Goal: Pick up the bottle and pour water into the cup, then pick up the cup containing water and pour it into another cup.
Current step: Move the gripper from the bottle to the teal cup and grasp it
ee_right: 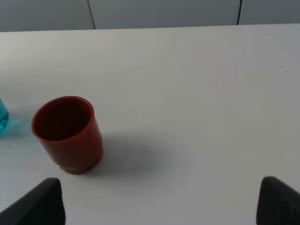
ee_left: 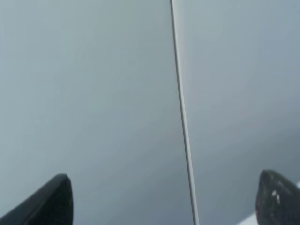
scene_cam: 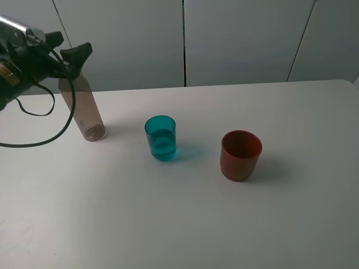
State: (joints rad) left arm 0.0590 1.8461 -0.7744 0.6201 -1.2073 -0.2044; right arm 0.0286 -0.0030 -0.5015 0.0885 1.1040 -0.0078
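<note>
The smoky brown-grey bottle (scene_cam: 83, 109) stands on the table at the far left. My left gripper (scene_cam: 67, 47) hovers just above its top, open, with nothing between its fingers. In the left wrist view the left gripper (ee_left: 164, 201) faces only the wall. The teal cup (scene_cam: 161, 138) holds water and stands mid-table; a sliver of the cup (ee_right: 2, 117) shows in the right wrist view. The red-brown cup (scene_cam: 240, 155) stands to its right and looks empty (ee_right: 68, 133). My right gripper (ee_right: 161, 201) is open, short of the red cup and off to one side.
The white table (scene_cam: 179, 224) spreads wide around the cups. Grey wall panels (scene_cam: 235, 39) rise behind its far edge. A black cable (scene_cam: 39, 112) loops down from the left arm beside the bottle.
</note>
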